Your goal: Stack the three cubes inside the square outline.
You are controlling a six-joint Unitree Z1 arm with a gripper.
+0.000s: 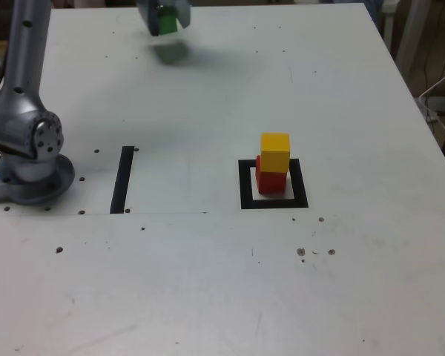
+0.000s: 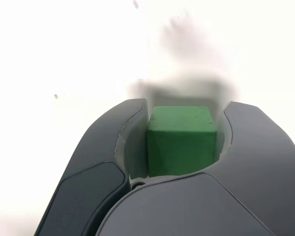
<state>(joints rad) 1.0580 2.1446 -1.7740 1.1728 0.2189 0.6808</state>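
Observation:
A yellow cube [image 1: 275,152] sits on a red cube [image 1: 270,181], a little askew, inside the black square outline [image 1: 274,202] right of centre in the exterior view. The green cube [image 1: 165,21] hangs above the table at the far edge, upper left of centre, with my gripper [image 1: 164,16] shut on it; its shadow lies just below on the table. In the wrist view the green cube [image 2: 181,140] fills the gap between the two grey jaws of the gripper [image 2: 184,123], which press on its sides.
The arm's silver base [image 1: 31,167] stands at the exterior view's left. A straight black strip [image 1: 122,179] lies beside it. Small dark specks dot the white table [image 1: 208,282]. The table's right edge [image 1: 423,119] runs diagonally, with cables beyond it.

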